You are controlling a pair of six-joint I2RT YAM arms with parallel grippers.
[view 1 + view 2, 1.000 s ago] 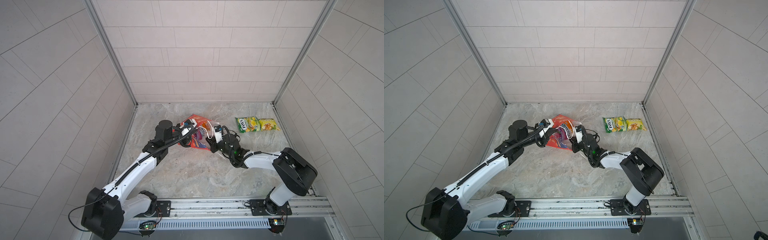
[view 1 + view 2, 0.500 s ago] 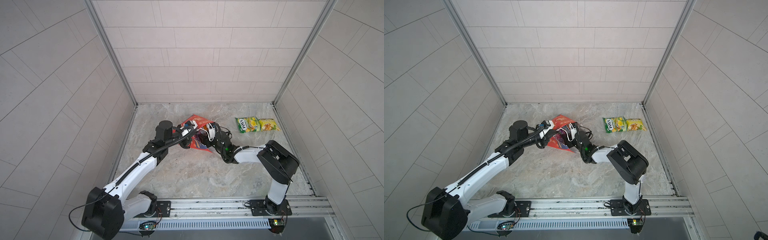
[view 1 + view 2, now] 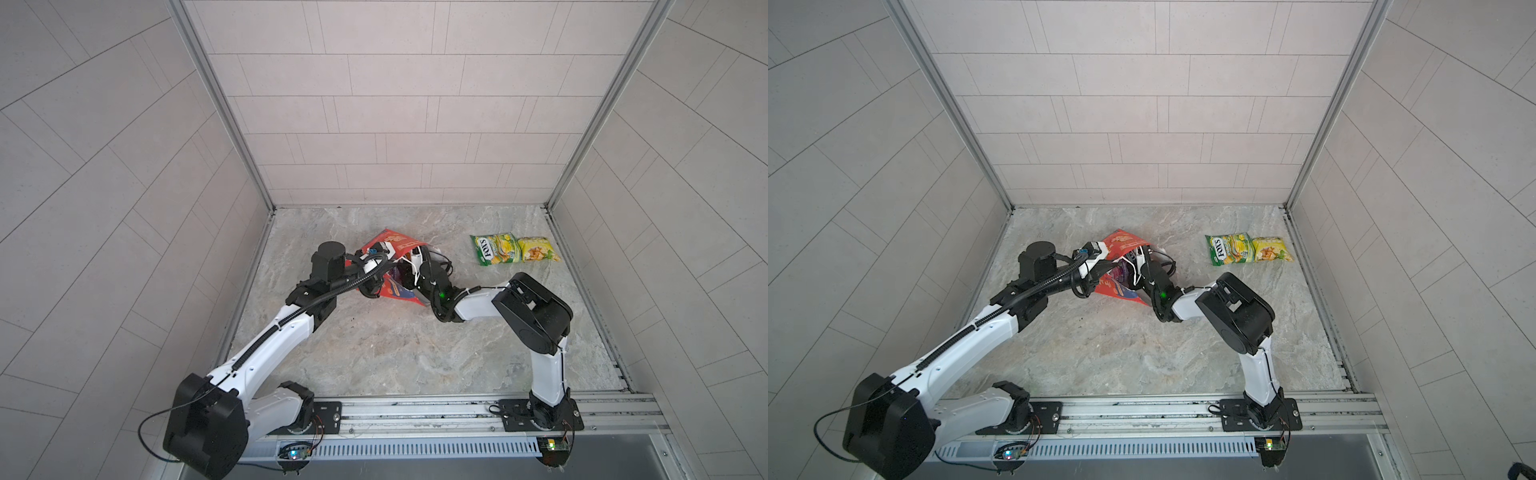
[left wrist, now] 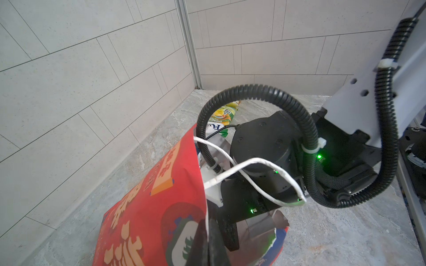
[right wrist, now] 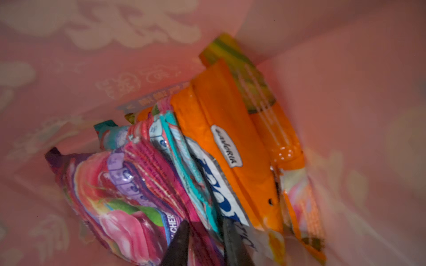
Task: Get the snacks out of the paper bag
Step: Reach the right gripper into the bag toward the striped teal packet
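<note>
The red paper bag (image 3: 390, 242) (image 3: 1121, 242) lies tilted on the marble floor, its mouth toward my right arm. My left gripper (image 4: 209, 244) is shut on the bag's red rim (image 4: 149, 218) and holds the mouth up. My right gripper (image 5: 206, 246) is deep inside the bag and hidden in both top views. Its two dark fingers are closed on the edge of a pink packet (image 5: 149, 165), with a teal packet (image 5: 182, 147) against one finger. An orange packet (image 5: 230, 142) and a purple packet (image 5: 110, 202) lie alongside.
A green FOX'S packet (image 3: 494, 248) (image 3: 1229, 248) and a yellow packet (image 3: 538, 249) (image 3: 1271, 248) lie side by side at the back right near the wall. A white cord handle (image 4: 253, 165) loops over my right wrist (image 4: 265, 149). Tiled walls close three sides.
My right arm has folded its elbow in and pushed its gripper from the bag's mouth down into the bag. The left gripper kept its hold on the rim.
</note>
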